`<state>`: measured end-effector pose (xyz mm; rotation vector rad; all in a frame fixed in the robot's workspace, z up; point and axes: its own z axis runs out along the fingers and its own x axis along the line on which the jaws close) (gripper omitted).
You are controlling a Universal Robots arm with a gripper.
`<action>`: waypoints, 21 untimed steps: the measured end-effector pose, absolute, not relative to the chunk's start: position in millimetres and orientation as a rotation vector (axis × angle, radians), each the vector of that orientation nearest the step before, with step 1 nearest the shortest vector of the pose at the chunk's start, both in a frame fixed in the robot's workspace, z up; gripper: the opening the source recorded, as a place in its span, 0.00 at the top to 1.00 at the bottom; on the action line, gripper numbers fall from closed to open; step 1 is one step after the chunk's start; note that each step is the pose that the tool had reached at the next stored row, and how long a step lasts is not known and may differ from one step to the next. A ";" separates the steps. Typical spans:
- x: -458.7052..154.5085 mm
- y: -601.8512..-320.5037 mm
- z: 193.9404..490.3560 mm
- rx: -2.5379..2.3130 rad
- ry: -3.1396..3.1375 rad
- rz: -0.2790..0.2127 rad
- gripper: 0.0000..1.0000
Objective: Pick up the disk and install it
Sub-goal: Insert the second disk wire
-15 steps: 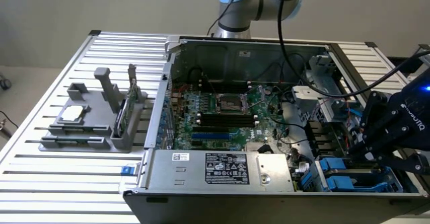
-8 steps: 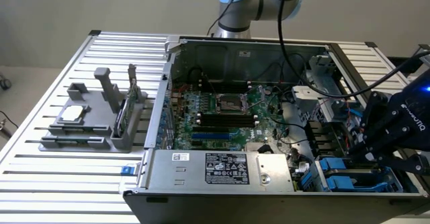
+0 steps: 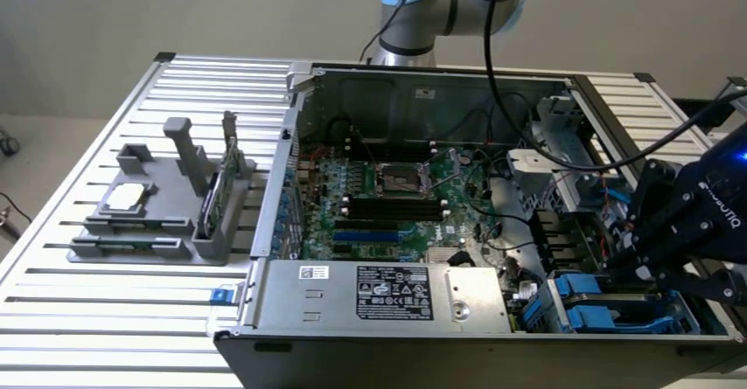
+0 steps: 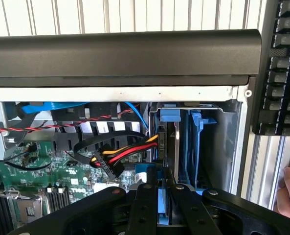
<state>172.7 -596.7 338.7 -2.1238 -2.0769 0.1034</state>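
Install step under way: hand point(image 4: 163, 205) nearly closed, apparently clamped on the disk point(image 4: 167, 147), edge-on in the blue drive bay point(image 4: 196, 142) just ahead of it. Likely needs a straight push to seat; edge alignment matters.

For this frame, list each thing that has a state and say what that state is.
computer case: side panel off, lying open on the table.
disk: standing on edge in the blue drive bay, between the gripper's fingers.
gripper: closed down on the disk's edge, inside the case.
CPU socket: no cooler on it.
grey parts holder: on the table beside the case, holding a thin green card upright.
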 end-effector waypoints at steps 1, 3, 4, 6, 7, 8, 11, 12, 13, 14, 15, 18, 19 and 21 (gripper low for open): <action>172.7 -596.9 338.5 -2.123 -2.077 0.102 0.84; 172.7 -597.4 338.0 -2.122 -2.076 0.101 0.84; 172.8 -597.6 337.8 -2.121 -2.076 0.100 0.84; 172.8 -598.3 337.4 -2.120 -2.076 0.098 0.84; 172.7 -598.6 337.2 -2.120 -2.075 0.098 0.84; 172.7 -599.0 337.1 -2.120 -2.075 0.097 0.84; 172.7 -599.6 336.7 -2.120 -2.075 0.097 0.84; 172.7 -599.7 336.6 -2.120 -2.075 0.097 0.84; 172.7 -599.8 336.6 -2.120 -2.075 0.097 0.84; 172.7 -599.8 336.5 -2.120 -2.075 0.097 0.84; 172.7 -599.9 336.4 -2.120 -2.075 0.097 0.84; 172.7 -600.0 336.2 -2.120 -2.075 0.097 0.84; 172.7 -600.0 336.1 -2.120 -2.075 0.097 0.84; 172.7 -600.1 335.6 -2.120 -2.075 0.097 0.84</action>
